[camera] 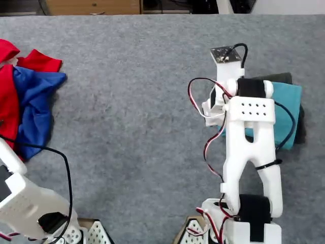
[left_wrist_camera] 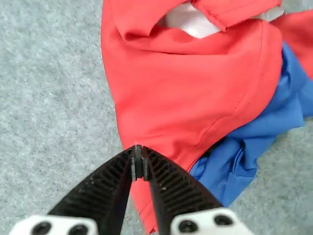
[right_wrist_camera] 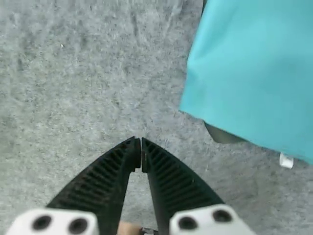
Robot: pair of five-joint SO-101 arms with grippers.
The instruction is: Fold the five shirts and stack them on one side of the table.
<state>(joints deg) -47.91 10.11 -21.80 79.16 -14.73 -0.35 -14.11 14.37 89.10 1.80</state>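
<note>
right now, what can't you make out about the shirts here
High view: the left edge cuts off the red shirt and blue shirt.
High view: the right arm covers part of the teal shirt and the dark shirt beneath it.
Left wrist view: the red shirt hides most of a white patch; shirt or not, cannot tell.

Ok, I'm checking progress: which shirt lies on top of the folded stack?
The teal shirt: it is folded flat over a dark shirt whose edges peek out beneath it. The red shirt and blue shirt lie crumpled at the opposite side.
</note>
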